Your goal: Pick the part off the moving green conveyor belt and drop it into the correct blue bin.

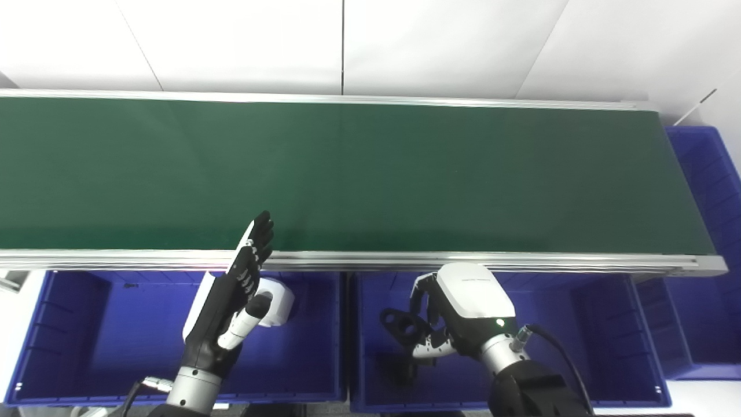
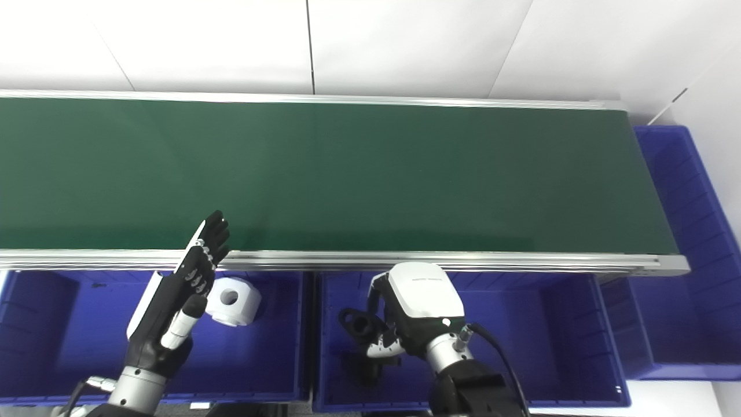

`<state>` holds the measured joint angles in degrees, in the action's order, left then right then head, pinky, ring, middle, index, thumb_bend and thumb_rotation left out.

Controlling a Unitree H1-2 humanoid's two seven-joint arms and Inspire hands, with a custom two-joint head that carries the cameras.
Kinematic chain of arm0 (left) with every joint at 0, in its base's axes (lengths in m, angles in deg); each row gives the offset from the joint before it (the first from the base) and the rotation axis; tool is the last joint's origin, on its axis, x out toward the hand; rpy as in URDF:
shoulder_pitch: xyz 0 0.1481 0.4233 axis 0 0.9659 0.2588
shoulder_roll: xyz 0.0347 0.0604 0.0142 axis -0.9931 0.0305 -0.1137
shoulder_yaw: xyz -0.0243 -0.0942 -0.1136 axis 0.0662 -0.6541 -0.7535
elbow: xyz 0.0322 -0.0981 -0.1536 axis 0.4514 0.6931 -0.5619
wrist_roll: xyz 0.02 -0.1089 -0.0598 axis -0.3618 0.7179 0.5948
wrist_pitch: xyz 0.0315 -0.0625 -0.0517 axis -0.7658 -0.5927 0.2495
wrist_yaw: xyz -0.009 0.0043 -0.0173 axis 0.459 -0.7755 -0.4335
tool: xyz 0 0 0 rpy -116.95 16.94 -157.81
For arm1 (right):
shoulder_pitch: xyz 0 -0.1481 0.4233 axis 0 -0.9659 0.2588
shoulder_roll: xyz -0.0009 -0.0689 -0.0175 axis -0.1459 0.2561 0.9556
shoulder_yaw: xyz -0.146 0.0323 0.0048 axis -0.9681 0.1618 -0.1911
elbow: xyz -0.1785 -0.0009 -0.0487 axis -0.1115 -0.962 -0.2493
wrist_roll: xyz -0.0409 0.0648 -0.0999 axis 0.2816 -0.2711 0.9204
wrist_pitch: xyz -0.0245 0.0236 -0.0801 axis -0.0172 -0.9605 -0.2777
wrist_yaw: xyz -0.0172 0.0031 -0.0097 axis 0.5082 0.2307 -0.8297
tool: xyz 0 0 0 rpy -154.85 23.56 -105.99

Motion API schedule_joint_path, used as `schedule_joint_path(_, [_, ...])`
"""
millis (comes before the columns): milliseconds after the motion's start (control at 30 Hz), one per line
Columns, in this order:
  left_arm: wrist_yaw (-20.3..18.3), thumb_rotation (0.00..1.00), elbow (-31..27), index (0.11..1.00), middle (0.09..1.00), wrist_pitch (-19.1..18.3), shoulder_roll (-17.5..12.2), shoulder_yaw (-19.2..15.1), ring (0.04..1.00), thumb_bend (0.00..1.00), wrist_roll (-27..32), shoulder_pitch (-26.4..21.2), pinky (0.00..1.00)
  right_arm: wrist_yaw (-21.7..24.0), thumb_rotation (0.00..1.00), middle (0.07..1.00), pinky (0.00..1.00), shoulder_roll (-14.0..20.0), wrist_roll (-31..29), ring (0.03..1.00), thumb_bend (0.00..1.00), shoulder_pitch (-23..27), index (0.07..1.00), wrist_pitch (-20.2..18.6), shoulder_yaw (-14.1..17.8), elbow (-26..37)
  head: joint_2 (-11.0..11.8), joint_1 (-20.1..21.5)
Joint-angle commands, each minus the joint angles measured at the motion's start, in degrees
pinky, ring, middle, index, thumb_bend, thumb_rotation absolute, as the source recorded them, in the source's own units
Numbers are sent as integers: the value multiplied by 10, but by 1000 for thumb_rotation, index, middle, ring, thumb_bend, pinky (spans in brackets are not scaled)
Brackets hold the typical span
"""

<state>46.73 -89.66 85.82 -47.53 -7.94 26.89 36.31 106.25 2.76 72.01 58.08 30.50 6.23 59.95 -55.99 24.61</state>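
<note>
The green conveyor belt (image 1: 370, 174) carries no part. My right hand (image 1: 463, 313) hangs over the middle blue bin (image 1: 584, 347), fingers curled on a black ring-shaped part (image 1: 401, 323) held above the bin floor. A second dark part (image 2: 360, 366) lies on the floor under it. My left hand (image 1: 231, 301) is open with straight fingers over the left blue bin (image 1: 87, 341), its fingertips (image 1: 263, 223) reaching over the belt's near rail. A white cylindrical part (image 2: 233, 301) lies in the left bin, just right of that hand.
A silver rail (image 1: 521, 262) edges the belt's near side, above the bins. A third blue bin (image 1: 709, 231) stands at the belt's right end. White wall panels lie beyond the belt. A black cable (image 1: 556, 341) runs from my right wrist.
</note>
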Motion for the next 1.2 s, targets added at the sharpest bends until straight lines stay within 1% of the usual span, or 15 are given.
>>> schedule_joint_path(0, [1,840,-24,1000,1000,0,6,0,1000,815,3,5,1000,-9,165,393,209,-7,17,286,505,-2,495,8,0,11,1,-2])
schedule_joint_path(67, [1,832,-26,1000,1000,-5,7,0,1000,813,4,5,1000,-8,400,472,218,-13,32,315,732,-5,669,4,0,11,1,-2])
schedule_joint_path(100, [1,832,-27,1000,1000,-6,7,0,1000,815,2,6,1000,12,436,492,221,-17,55,323,770,-5,696,2,0,12,1,-4])
schedule_joint_path(133, [1,836,-28,1000,1000,-6,7,-1,1000,814,0,6,1000,28,536,615,330,-20,72,444,883,-5,767,2,-1,14,1,-4])
schedule_joint_path(167, [1,837,-28,1000,1000,-5,8,-1,1000,814,-1,6,1000,46,561,645,357,-22,92,475,911,-6,785,5,-2,17,1,-4])
schedule_joint_path(200, [1,837,-28,1000,1000,-5,8,-2,1000,815,-1,7,1000,57,618,729,436,-24,105,570,965,-6,823,8,-2,19,1,-4])
schedule_joint_path(300, [-3,828,-23,1000,1000,2,5,-2,1000,810,3,5,1000,85,677,788,499,-29,127,642,998,-7,852,17,-1,26,2,-6])
schedule_joint_path(633, [-6,819,-22,1000,1000,-3,5,0,1000,822,8,2,1000,107,719,774,507,-33,125,643,1000,-8,856,22,3,30,6,-12])
schedule_joint_path(833, [-5,826,-16,1000,1000,2,5,3,1000,828,-2,3,1000,102,745,722,476,-34,106,572,1000,-14,841,22,5,34,15,-29])
schedule_joint_path(933, [-1,837,-16,1000,1000,3,5,4,997,839,-17,8,1000,54,751,706,451,-44,34,559,1000,-32,809,23,3,57,26,-53])
schedule_joint_path(967, [0,849,-15,1000,1000,5,5,4,995,838,-22,8,999,34,809,694,419,-47,12,534,917,-37,796,27,0,65,26,-53])
schedule_joint_path(1033, [1,853,-9,1000,1000,13,5,6,995,826,-29,10,996,-29,808,672,393,-61,-57,506,814,-53,770,40,-7,83,31,-62])
schedule_joint_path(1067, [0,854,-7,1000,1000,16,5,7,995,822,-31,10,995,-59,802,665,387,-81,-115,498,786,-67,762,40,-9,91,35,-68])
schedule_joint_path(1133, [-1,866,-3,1000,1000,19,4,10,997,810,-37,12,992,-122,697,601,330,-128,-260,442,711,-102,702,48,-9,91,40,-69])
schedule_joint_path(1167, [0,868,-1,1000,1000,20,4,11,994,806,-41,13,984,-165,653,568,330,-142,-326,430,667,-117,660,80,-11,77,43,-70])
